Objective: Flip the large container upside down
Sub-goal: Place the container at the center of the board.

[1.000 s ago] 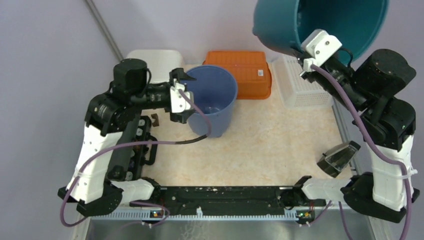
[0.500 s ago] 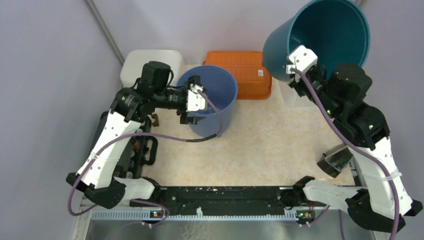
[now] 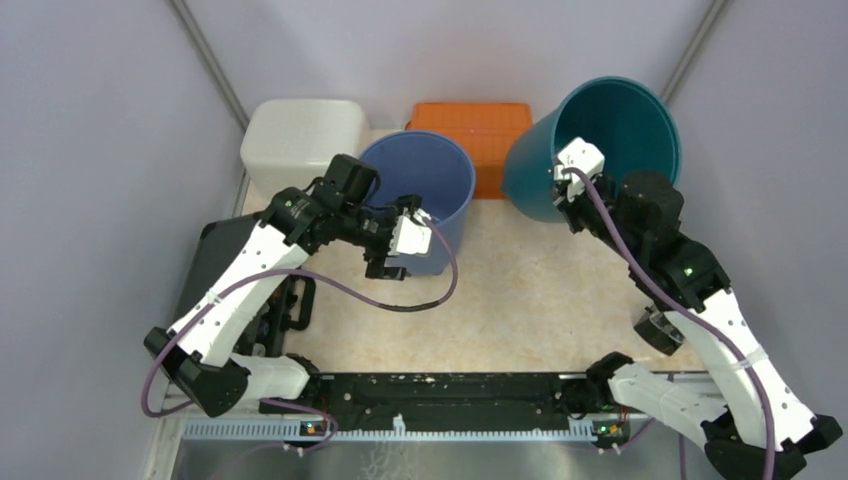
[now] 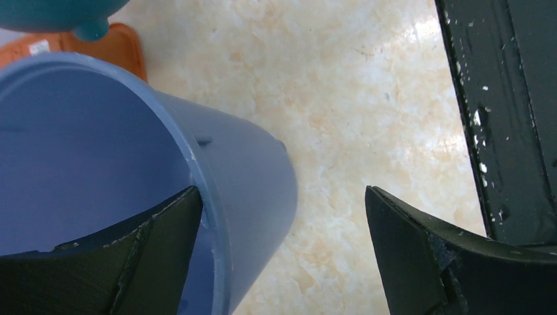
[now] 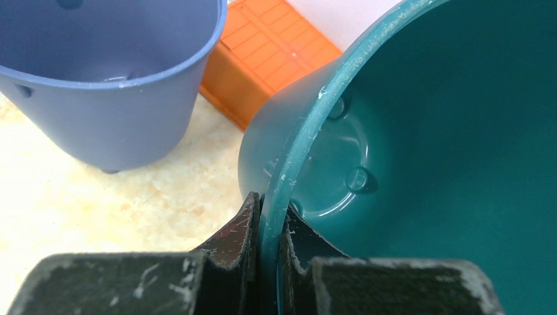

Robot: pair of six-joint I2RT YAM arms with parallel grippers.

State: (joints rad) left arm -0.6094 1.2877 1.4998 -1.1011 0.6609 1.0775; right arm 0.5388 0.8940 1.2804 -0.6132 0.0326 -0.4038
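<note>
At upper right, the right end effector clamps the teal bucket by its near rim, mouth facing upward; the left end effector stands open.

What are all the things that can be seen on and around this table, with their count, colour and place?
teal bucket: 1, teal, back right, tilted, held by its rim
blue bucket: 1, blue, back centre, upright, beside the teal bucket
orange bin: 1, orange, back edge, behind the two buckets
white container: 1, white, back left corner
dark object: 1, dark, right edge, partly hidden; cannot tell what it is
table: 1, beige marbled top
left gripper: 1, black fingers, open, one finger inside the blue bucket's rim and one outside
right gripper: 1, black fingers, shut on the teal bucket's rim
</note>
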